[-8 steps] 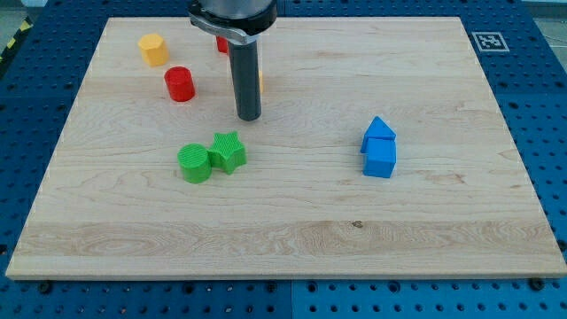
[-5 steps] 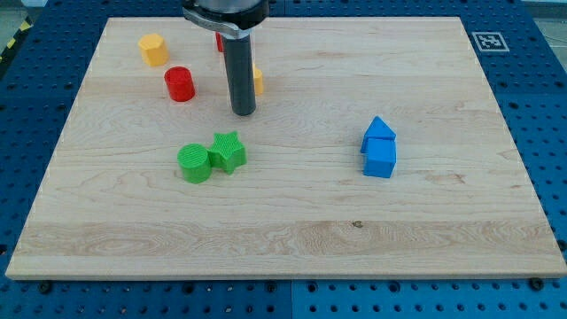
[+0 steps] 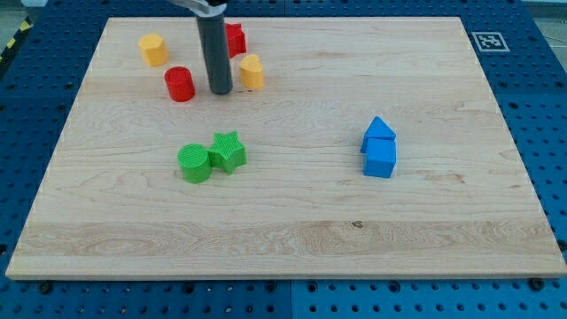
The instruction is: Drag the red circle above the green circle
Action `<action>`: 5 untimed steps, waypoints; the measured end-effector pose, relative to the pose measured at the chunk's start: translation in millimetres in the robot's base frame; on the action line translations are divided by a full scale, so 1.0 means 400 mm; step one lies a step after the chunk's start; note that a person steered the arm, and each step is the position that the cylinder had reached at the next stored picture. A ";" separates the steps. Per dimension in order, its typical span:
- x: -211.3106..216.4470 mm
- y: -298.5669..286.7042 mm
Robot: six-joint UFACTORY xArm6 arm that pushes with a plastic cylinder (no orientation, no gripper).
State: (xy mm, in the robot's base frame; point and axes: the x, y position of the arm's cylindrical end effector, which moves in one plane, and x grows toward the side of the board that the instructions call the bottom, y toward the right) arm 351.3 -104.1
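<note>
My tip (image 3: 221,91) is down on the wooden worktop (image 3: 292,221) near the view's top left, in the gap between the red circle (image 3: 179,83) on its left and a yellow block (image 3: 252,71) with a rounded top on its right. It stands just beside the red circle, though I cannot tell whether it touches it. There are no fingers on this rod, so nothing is open, shut or held; the only contact it can make is a sideways push.

The red circle sits well apart from the green circle (image 3: 194,163), above it in the view and a little to its left. The green circle lies touching a green star (image 3: 229,151) on its right. Judged from this layout, the red circle is roughly over the green one already but far off, so the job looks mostly undone: it probably needs to come down and slightly rightward.

With the tip on the circle's right flank, a push from here would send it leftward, away from the goal. I would expect the tip to need to get round to the circle's upper side first. A red block (image 3: 234,38) behind the rod and a yellow hexagonal block (image 3: 152,49) crowd that area, which leaves little room. Two blue blocks (image 3: 379,148) sit far right, out of the way
</note>
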 end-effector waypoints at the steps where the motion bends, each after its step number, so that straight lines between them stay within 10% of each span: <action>1: -0.064 -0.013; 5: -0.029 -0.112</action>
State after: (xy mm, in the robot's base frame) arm 339.6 -149.0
